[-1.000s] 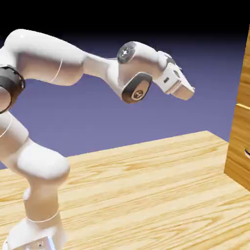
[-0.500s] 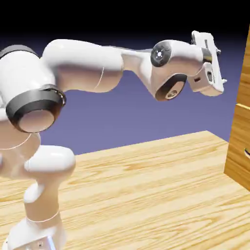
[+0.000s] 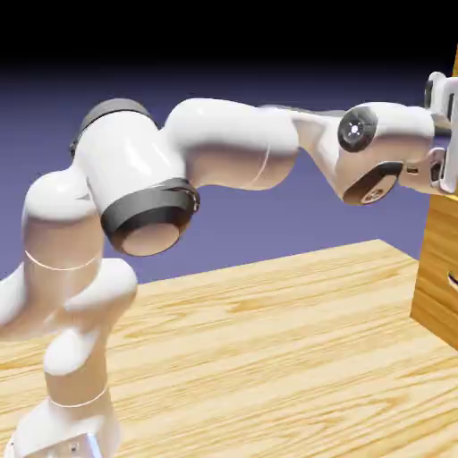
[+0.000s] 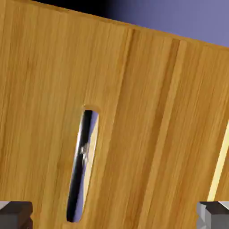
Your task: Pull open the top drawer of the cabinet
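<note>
Cabinet [image 4: 147,98] ahead of end effector [image 4: 115,215].

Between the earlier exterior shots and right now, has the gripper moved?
Yes: the gripper has moved toward the exterior view's right, to the cabinet, which has stayed put.

You have the arm [image 3: 234,139] over the table [image 3: 268,358] — cabinet [image 3: 440,268] at the exterior view's right edge, handle [image 4: 82,165] on its front.
</note>
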